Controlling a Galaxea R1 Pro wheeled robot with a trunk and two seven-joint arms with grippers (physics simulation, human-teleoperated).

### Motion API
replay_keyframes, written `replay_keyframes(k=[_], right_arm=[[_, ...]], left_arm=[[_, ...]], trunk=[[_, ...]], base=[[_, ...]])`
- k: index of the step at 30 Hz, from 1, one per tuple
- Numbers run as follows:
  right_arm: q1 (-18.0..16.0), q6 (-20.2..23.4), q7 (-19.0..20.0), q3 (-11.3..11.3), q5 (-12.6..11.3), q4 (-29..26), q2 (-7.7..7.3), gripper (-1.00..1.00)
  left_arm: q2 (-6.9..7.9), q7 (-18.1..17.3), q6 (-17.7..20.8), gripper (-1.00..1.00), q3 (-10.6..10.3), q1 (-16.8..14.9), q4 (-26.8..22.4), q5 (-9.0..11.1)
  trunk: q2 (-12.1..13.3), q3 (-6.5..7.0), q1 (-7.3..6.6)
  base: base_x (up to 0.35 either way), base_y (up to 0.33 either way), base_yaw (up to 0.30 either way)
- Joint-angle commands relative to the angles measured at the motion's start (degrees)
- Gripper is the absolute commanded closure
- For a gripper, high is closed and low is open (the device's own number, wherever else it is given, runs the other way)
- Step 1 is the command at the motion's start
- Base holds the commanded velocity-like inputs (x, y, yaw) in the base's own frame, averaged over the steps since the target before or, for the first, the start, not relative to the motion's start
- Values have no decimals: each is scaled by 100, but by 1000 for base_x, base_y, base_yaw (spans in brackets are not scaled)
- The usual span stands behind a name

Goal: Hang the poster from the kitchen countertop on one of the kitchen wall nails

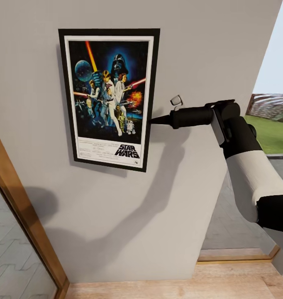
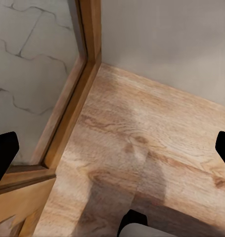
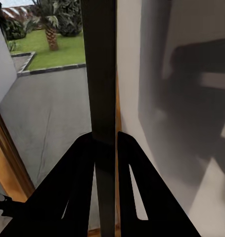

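Grey wall (image 1: 116, 216) centre; wooden door frame (image 1: 21, 207) lower left; pale wood floor (image 1: 179, 288) bottom; lawn (image 1: 274, 133) right edge.

"STAR WARS" on the poster (image 1: 109, 97)

Lighting is bright but uneven. The black-and-white right robot arm (image 1: 241, 158) casts a broad soft shadow down the plain light grey wall (image 1: 191, 50). A shadow crosses the pale wood plank floor (image 2: 157, 158). Renders slightly soft; daylight outdoors beyond.
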Motion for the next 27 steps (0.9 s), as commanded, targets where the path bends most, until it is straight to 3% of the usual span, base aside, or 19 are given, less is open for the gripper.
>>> replay_keyframes(k=[1, 27], right_arm=[[-7, 76, -1, 18, -48, 1, -7, 100], [-7, 71, -1, 9, -48, 1, -7, 100]], left_arm=[[-3, -34, 6, -100, 16, -2, -7, 0], [4, -34, 2, -100, 16, -2, -7, 1]], trunk=[[-13, -12, 4], [-13, -12, 4]], base=[[4, 0, 0], [10, 0, 0]])
